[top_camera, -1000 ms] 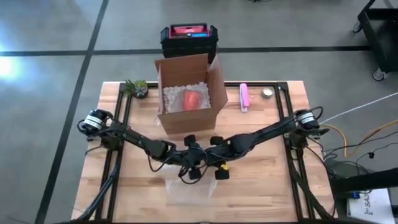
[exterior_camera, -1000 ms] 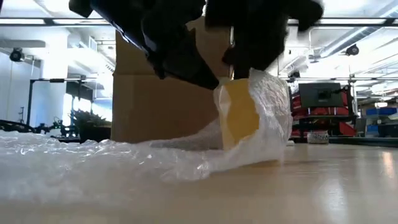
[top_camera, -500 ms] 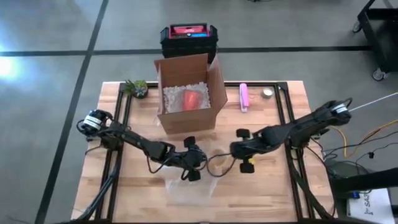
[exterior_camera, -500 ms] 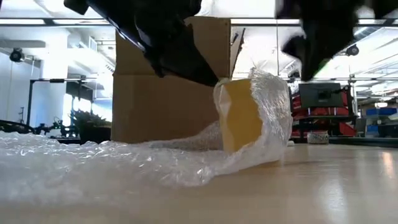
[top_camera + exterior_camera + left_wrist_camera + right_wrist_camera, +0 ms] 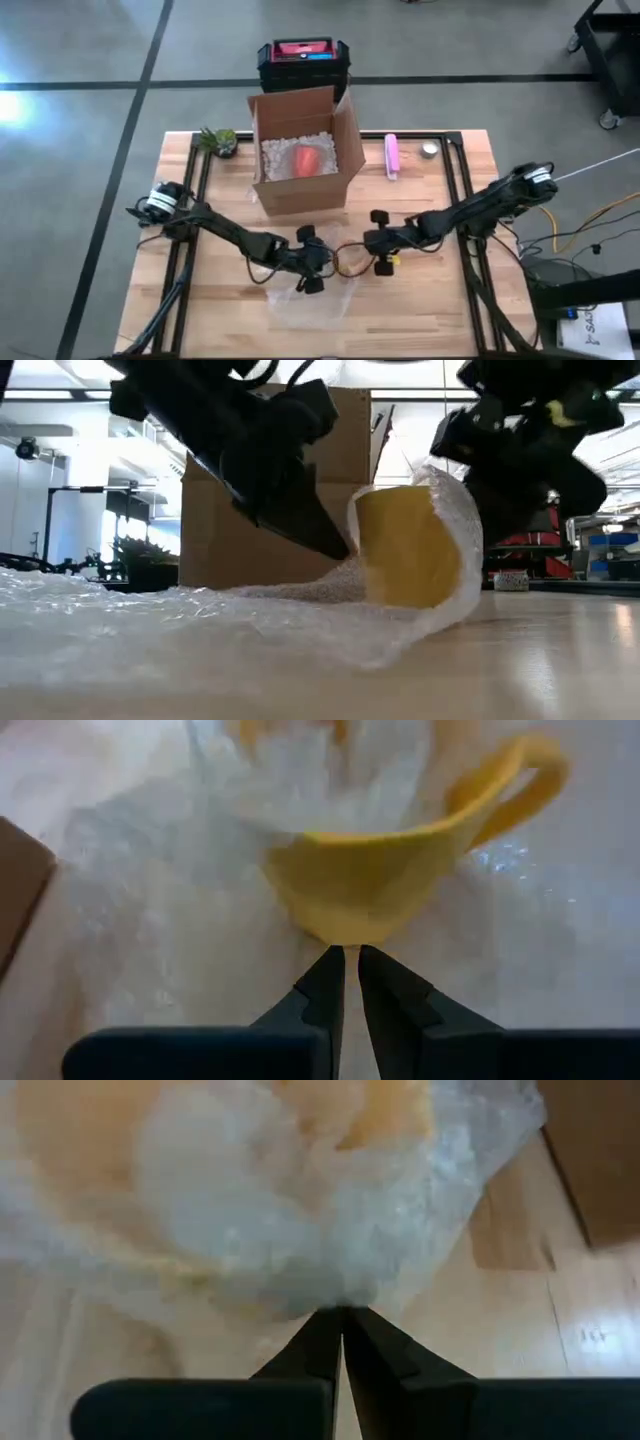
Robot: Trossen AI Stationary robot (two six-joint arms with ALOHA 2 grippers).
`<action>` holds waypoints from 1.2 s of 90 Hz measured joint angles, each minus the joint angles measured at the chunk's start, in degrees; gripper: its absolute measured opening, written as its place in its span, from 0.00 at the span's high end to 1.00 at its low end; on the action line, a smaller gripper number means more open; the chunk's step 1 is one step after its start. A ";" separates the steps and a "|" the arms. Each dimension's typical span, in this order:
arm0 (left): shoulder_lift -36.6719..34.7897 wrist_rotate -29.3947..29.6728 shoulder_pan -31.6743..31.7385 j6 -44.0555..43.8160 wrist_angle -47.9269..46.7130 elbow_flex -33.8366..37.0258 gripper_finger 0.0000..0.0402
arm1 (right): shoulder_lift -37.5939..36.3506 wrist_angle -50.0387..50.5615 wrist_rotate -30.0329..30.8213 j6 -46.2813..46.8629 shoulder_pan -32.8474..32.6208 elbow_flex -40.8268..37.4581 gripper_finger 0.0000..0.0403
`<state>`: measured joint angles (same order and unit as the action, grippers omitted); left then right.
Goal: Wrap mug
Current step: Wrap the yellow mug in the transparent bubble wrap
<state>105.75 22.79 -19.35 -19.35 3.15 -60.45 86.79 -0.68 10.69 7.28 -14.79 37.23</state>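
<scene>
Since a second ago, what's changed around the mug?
The right gripper swung away to the right, then came back in; its fingers now pinch the bubble wrap at the mug. The mug turned, showing more yellow in the low view. The left gripper stayed at the mug, fingers nearly shut. The box hasn't moved.

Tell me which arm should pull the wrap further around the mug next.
Right, probably. The right gripper is pinching the clear bubble wrap draped over the yellow ceramic mug, jaws closed on it. The left gripper only touches the mug's bare side.
</scene>
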 joint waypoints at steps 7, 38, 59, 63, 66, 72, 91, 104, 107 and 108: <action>0.53 0.02 -0.04 -1.33 0.95 -0.33 0.94 | 2.08 -0.85 -0.07 1.16 -0.80 0.85 1.00; 0.33 -0.22 -0.15 -0.89 -2.99 -0.06 0.94 | 8.04 5.46 2.13 12.57 -5.56 9.46 1.00; -10.26 -2.11 -2.82 -10.04 -18.06 -0.22 0.94 | 7.15 12.31 3.46 16.98 -6.67 12.77 1.00; -13.21 -2.55 -3.93 -13.46 -22.40 -0.28 0.94 | 7.07 11.65 3.81 16.24 -7.03 13.23 1.00; -15.38 -3.02 -4.54 -16.80 -26.15 -0.28 0.94 | 6.92 11.62 4.41 15.77 -7.21 13.36 1.00; -19.01 -3.77 -5.86 -23.02 -34.64 -0.28 0.94 | 6.94 11.91 5.88 15.36 -7.09 13.40 1.00; -24.16 -4.48 -8.44 -45.31 -56.68 0.05 0.91 | 7.19 12.19 5.93 15.26 -7.35 12.68 1.00; -23.72 -7.73 -9.83 -54.84 -56.63 4.30 0.77 | 7.19 12.26 5.93 15.22 -7.81 12.57 1.00; -23.46 -9.14 -10.01 -56.36 -55.08 5.75 0.73 | 7.19 12.32 5.93 15.17 -7.84 12.56 1.00; -23.36 -9.60 -10.08 -56.75 -54.50 6.29 0.71 | 7.19 12.33 5.93 15.16 -7.84 12.55 1.00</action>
<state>82.39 13.19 -29.44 -76.10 -51.35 -54.15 93.97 11.64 16.62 22.44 -22.63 49.78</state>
